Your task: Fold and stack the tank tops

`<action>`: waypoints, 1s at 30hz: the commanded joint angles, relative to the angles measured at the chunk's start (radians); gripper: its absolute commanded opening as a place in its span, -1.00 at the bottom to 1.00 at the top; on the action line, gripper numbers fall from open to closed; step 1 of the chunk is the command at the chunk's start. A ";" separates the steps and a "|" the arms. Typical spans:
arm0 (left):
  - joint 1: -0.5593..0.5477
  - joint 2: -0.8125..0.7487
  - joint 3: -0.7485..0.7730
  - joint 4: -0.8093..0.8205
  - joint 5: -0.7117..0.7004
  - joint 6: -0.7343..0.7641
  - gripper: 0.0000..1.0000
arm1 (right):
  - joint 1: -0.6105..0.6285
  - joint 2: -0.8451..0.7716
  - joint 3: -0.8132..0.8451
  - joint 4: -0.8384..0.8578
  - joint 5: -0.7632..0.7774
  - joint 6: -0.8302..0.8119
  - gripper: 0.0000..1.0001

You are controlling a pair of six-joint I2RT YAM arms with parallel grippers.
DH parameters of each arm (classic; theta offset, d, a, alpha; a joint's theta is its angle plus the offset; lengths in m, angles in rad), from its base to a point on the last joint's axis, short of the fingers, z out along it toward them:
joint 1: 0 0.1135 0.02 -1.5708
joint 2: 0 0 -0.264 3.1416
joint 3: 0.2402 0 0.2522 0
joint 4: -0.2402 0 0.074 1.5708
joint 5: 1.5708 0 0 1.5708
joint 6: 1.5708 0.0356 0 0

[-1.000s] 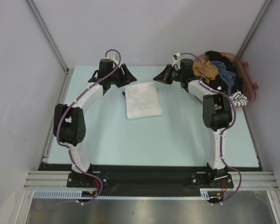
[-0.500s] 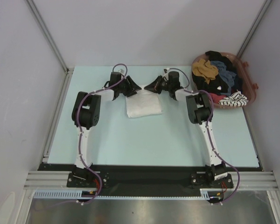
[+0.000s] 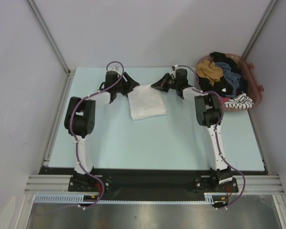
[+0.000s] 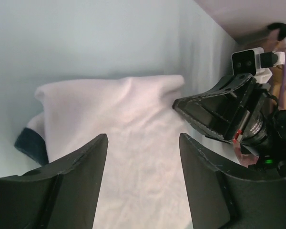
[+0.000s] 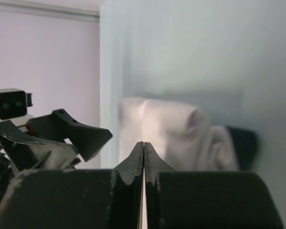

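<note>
A: Okay, quick one. The white tank top (image 3: 147, 101) lies folded flat at the far middle of the table (image 3: 133, 148), with navy trim peeking out at its left edge.
B: Grippers?
A: Left gripper (image 4: 143, 138) has its jaws spread and empty, hovering over the top's far edge. Right gripper (image 5: 144, 145) is clenched on nothing, tips aimed at the far-right corner. Can't tell if it's touching.
B: Step?
A: Looks like tidying the fold. I'd press the far edge flat with the closed tips and tuck the trim under, low and slow so the layers don't slide.
B: Room?
A: Bare table near and left. The grippers are close together, so they could clash. The basket (image 3: 257, 90) of clothes sits far right, well apart. A grey-blue piece (image 3: 225, 67) shows in it, likely the second top, unconfirmed.
</note>
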 commanded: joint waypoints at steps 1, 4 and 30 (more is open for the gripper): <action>-0.016 -0.177 -0.049 0.026 0.000 0.062 0.35 | 0.023 -0.222 -0.081 0.016 -0.057 -0.094 -0.97; -0.022 -0.211 -0.035 -0.002 0.021 0.084 0.36 | 0.037 -0.351 -0.241 0.050 -0.106 -0.128 -0.96; -0.039 0.395 0.603 -0.241 0.245 0.047 0.36 | 0.142 -0.176 -0.470 -0.097 -0.282 -0.197 -1.00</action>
